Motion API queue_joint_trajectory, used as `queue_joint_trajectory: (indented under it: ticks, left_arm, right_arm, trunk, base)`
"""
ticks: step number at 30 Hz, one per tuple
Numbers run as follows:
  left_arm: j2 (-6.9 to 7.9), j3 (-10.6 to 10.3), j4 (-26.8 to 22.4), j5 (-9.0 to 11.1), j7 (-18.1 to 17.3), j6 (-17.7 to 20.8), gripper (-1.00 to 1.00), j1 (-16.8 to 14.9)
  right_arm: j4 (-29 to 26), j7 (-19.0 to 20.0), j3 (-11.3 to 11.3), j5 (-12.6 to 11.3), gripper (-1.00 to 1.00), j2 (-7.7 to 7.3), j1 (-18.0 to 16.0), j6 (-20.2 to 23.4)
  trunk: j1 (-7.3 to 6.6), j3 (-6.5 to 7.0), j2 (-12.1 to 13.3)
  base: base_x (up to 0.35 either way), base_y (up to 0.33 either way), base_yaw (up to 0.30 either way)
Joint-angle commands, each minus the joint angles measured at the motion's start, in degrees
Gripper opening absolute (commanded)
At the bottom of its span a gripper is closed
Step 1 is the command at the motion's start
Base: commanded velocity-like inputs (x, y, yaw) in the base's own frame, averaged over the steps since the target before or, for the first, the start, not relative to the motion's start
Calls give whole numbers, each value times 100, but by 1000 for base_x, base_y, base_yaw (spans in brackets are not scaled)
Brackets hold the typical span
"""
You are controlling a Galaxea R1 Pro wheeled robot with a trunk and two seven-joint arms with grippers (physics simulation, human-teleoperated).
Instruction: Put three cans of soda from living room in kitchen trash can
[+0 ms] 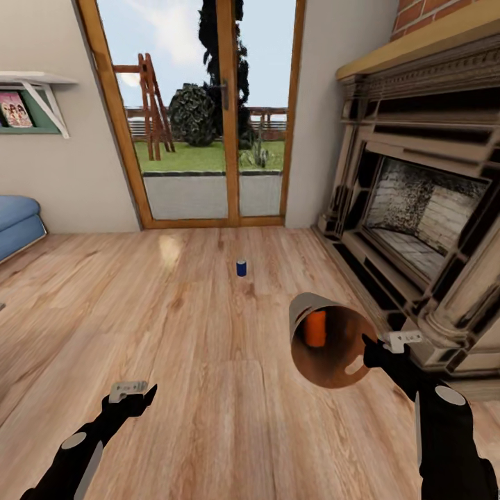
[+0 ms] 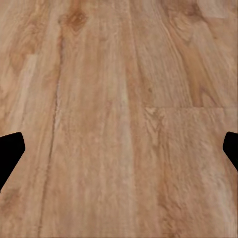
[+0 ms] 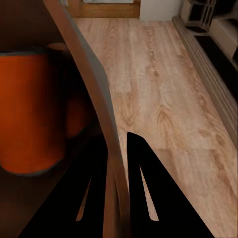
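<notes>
**Head view: bin lifted with one can inside, blue can out on the floor**

Head view put the tash can [image 1: 332, 340] right of centre in the lower half of the frame, tipped so that its brown inside faced you. An orange soda can [image 1: 316, 328] lay inside it, against the far wall. Your right gripper [image 1: 368, 354] was clamped on the bin's rim at its lower right edge; in the right wrist view the two dark fingers [image 3: 144, 188] stood either side of the thin bin wall [image 3: 94, 94], one inside and one outside, with the orange can [image 3: 32, 114] large and close within.

A dark blue soda can [image 1: 241, 268] stood upright on the wood-plank floor [image 1: 208, 389] near the middle of the frame, well apart from the bin and beyond it, toward the glass doors [image 1: 201, 111].

Your left gripper [image 1: 132, 399] hovered low at the lower left of the frame, holding nothing; in the left wrist view its fingertips [image 2: 10, 153] sat wide apart at the frame's two edges over bare planks [image 2: 119, 119].

Along the right side you had the dark fireplace [image 1: 417, 208] with red brick [image 1: 423, 14] above its mantel. A blue sofa [image 1: 17, 219] edged in at the left, under a wall shelf [image 1: 35, 90].
</notes>
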Motion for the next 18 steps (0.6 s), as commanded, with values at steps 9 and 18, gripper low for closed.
queue_joint_trajectory:
  ticks: [9, 18]
  left_arm:
    - [0, 0, 0, 3, 0, -8, 100, 1]
    - [0, 0, 0, 0, 0, -9, 100, 1]
  right_arm:
    - [856, -50, 213, -128, -100, 23, 47, -1042]
    - [944, -51, 189, -329, -100, 9, 58, -1144]
  trunk:
    - [-1, 1, -1]
    - [-1, 1, -1]
  base:
    - [322, 0, -1]
    - [322, 0, 0]
